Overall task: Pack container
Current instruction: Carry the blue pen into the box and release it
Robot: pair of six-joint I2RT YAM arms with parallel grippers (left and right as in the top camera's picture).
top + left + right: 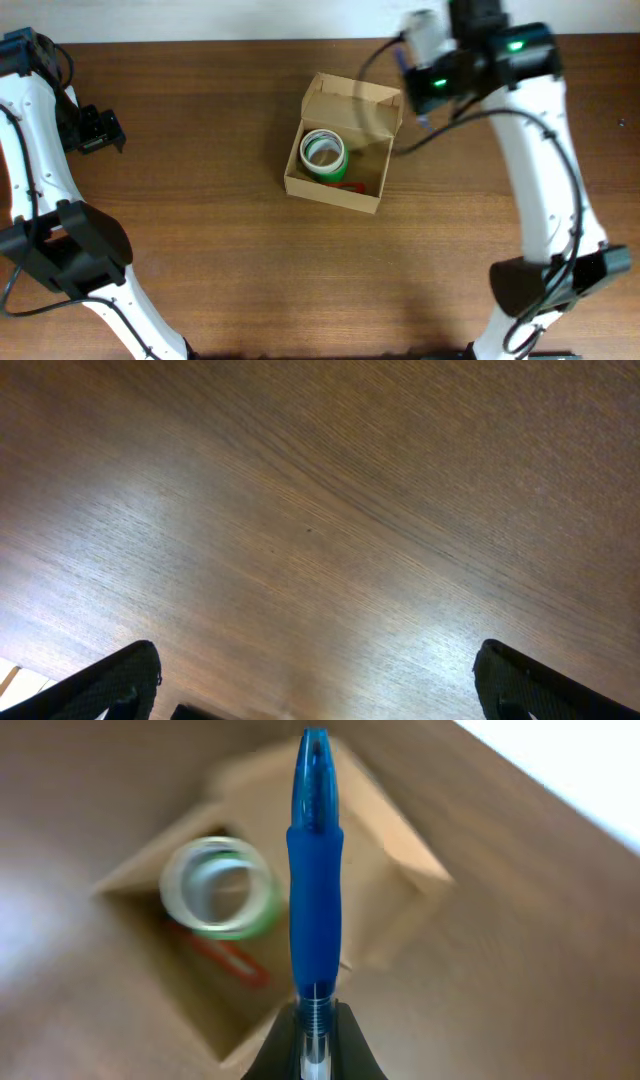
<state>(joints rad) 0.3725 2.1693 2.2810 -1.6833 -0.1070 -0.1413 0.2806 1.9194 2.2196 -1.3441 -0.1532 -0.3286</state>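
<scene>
The container (332, 193) sits near the middle of the table (200, 250), a little toward the far edge and turned slightly askew, with its flap lid (358, 100) standing open along the far side. Inside, a green-and-white tape roll (322, 152) lies flat in the left half, and a small red item (347, 186) that I can't identify lies by the near wall. It looks like thin, plain cardboard, so I'd expect it to be light and to skid on the smooth wood if nudged. The walls would likely buckle under a hard pinch. The safest holds are probably the top rim of a side wall, gripped gently, or the free edge of the flap when it's time to fold it down. Just to the right of the box and above it, the right gripper (315, 1025) is clamped around the middle of a blue pen (315, 870). One end of the pen points out toward the open box, which is blurred in the wrist view. Far off at the left edge of the table, the left gripper (318, 660) hangs with its fingers (110, 685) spread wide apart over bare wood, holding nothing.
</scene>
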